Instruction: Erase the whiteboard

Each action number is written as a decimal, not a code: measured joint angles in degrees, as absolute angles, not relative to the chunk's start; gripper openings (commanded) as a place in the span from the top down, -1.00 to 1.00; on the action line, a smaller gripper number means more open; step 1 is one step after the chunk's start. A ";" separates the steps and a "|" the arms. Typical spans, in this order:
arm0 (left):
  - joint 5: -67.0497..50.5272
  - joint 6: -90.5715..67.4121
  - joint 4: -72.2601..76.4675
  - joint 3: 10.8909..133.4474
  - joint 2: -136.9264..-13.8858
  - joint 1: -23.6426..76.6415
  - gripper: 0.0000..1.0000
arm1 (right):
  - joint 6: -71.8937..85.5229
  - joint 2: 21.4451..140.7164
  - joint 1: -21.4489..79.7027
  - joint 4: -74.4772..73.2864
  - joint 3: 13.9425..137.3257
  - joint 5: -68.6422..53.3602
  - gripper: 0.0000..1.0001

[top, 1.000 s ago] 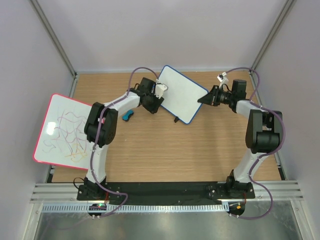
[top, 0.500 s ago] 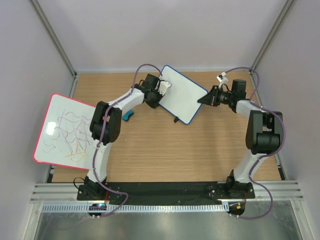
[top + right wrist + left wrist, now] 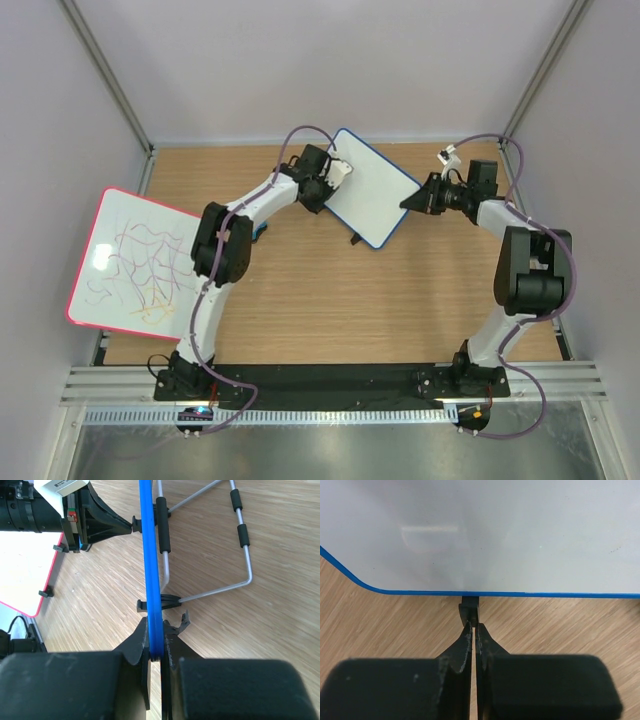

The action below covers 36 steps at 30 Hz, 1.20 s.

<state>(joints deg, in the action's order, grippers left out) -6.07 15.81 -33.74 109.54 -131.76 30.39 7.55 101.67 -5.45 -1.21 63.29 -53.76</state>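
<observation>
Overhead, the whiteboard (image 3: 372, 195) lies at 3 o'clock from the left gripper (image 3: 328, 192), its jaws pressed together at the board's black foot (image 3: 469, 605), and at 9 o'clock from the right gripper (image 3: 407, 203), which pinches the blue frame (image 3: 150, 555).

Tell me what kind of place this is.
Probably a robot test cell in a lab: the left arm and right arm bolted at the edge of a wooden table, plain walls closing it in, and the whiteboard as a practice prop.

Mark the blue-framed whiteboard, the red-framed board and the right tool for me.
whiteboard (image 3: 375, 195): top view, middle of its white face.
red-framed board (image 3: 125, 258): top view, middle of its scribbled face.
right tool (image 3: 156, 636): right wrist view, midway between its fingertips.
</observation>
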 measured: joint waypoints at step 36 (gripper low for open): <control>-6.02 15.42 -31.81 103.22 -125.64 38.33 -0.38 | 14.06 88.12 -11.40 -4.05 50.28 -44.23 0.59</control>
<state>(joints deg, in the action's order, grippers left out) -6.02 15.42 -31.81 103.22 -125.64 38.33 14.06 88.12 -11.40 -4.05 50.28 -44.23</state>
